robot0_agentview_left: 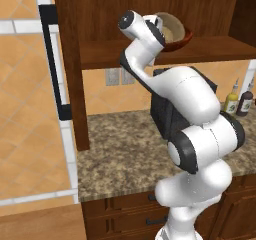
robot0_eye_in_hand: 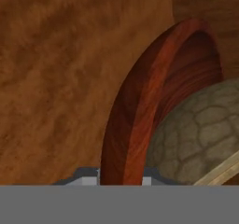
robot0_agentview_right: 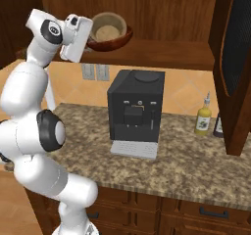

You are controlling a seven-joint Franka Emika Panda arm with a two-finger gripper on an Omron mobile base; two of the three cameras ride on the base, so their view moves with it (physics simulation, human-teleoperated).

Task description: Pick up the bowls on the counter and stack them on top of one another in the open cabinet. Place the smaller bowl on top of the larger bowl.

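The stacked bowls [robot0_agentview_right: 109, 35] sit near the middle of the cabinet shelf; its right end lies open. On the table [robot0_agentview_right: 196, 165], a coffee machine [robot0_agentview_right: 136, 112] and bottles [robot0_agentview_right: 203, 117] block the back edge.

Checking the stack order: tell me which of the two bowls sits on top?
The small pale tan bowl; it nests inside the wide, glossy reddish-brown bowl on the cabinet shelf.

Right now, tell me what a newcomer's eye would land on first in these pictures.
First, the white arm rearing up from the counter toward the open cabinet. On its shelf the smaller bowl sits inside the larger bowl, with the pincer's hand close beside them. Next, the black coffee machine in the middle of the counter, with two bottles to its right.
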